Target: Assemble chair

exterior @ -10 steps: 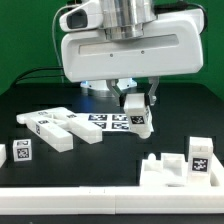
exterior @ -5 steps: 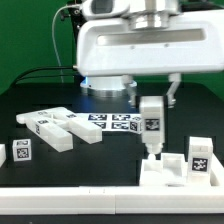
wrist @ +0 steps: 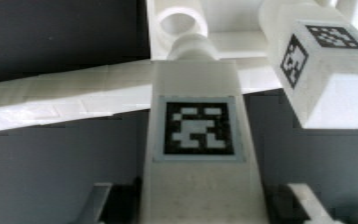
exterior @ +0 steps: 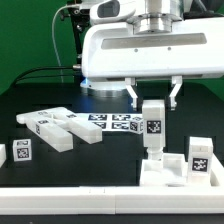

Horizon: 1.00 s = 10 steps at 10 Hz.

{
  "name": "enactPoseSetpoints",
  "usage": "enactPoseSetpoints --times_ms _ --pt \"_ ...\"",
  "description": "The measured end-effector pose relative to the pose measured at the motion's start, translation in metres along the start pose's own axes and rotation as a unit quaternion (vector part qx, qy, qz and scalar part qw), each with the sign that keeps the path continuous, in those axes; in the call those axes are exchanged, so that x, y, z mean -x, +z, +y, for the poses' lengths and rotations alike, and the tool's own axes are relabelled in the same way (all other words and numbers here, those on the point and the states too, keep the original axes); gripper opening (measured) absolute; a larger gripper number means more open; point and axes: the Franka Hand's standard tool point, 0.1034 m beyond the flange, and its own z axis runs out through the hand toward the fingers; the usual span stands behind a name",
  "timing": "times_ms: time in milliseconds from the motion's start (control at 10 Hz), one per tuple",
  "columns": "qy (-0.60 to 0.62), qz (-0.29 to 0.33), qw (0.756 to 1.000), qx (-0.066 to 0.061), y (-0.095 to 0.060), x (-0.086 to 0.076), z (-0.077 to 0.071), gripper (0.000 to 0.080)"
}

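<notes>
Exterior view: leg (exterior: 153, 125) is upright above seat (exterior: 165, 173) — gripper (exterior: 154, 101) straddles its top, jaws partly closed, holding it. Tagged block (exterior: 198, 156) sits at seat's far edge. Other parts (exterior: 58, 128) lie loose on worktop (exterior: 100, 162), well off seat — most assy left.

Counter (exterior: 40, 175): black. Marker board (exterior: 115, 122) lies flat at mid-counter. A long piece (exterior: 45, 131) and a second long piece (exterior: 80, 128) lie side by side, slanted, just beside the board on the exterior view's left. Tagged block (exterior: 22, 152) sits near that left edge; second block (exterior: 2, 156) is cut off by the frame. Blocky base part (exterior: 165, 173) rests at the exterior view's right, near the front. White ledge (exterior: 60, 195) runs along the front edge.
</notes>
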Motion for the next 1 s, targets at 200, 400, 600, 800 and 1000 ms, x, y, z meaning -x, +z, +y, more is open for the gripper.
enactPoseSetpoints --times_ms 200,400,600,800,1000 --pt "-0.007 0.003 1.0 -0.002 0.004 -0.005 -0.009 0.0284" --pt "-0.008 0.004 1.0 0.003 0.015 -0.001 -0.006 0.0284" --pt "-0.013 0.001 1.0 0.006 0.02 0.003 -0.004 0.0284" --pt "-0.014 0.003 1.0 0.008 0.024 0.006 -0.001 0.0284" --pt "-0.017 -0.002 1.0 0.011 0.029 0.012 0.001 0.0284"
